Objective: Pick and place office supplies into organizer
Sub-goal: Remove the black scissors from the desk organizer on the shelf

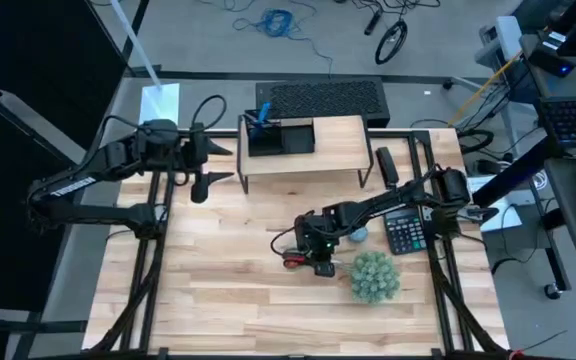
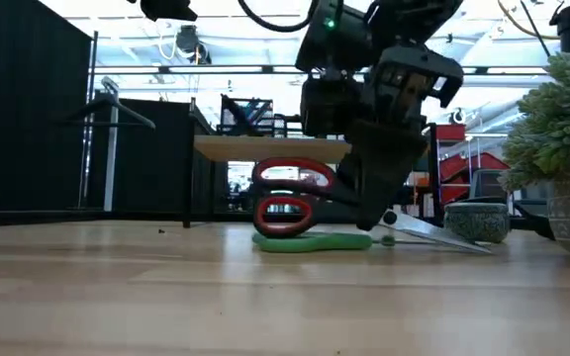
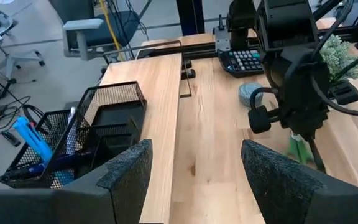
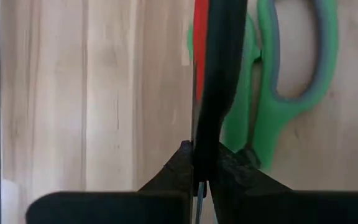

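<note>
My right gripper (image 1: pixel 320 256) is at the table's middle, shut on the red-handled scissors (image 2: pixel 290 193). Under them, the green-handled scissors (image 2: pixel 315 241) lie flat on the table, blades (image 2: pixel 433 232) toward the right. The black mesh organizer (image 1: pixel 280 136) stands on the wooden riser shelf (image 1: pixel 343 135) at the far side, with blue pens (image 3: pixel 33 140) in its cup. My left gripper (image 3: pixel 194 180) hovers open just left of the riser, nothing between its fingers. My right gripper pinches the red scissors between its two fingers, just past the handles (image 4: pixel 202 134). The fingers point down from above. The scissors stand on edge, one handle loop (image 2: pixel 295 176) above the other (image 2: pixel 283 213), handles toward the table's left. Whether the lower loop touches the green scissors I cannot tell.
A fuzzy green plant (image 1: pixel 375 276) stands right of the scissors, toward the near edge. Beyond it are a small bowl (image 1: pixel 358 235) and a black calculator (image 1: pixel 404 230). A dark keyboard (image 1: pixel 328 98) lies behind the riser. Bare wood lies left of the scissors and toward the near edge.
</note>
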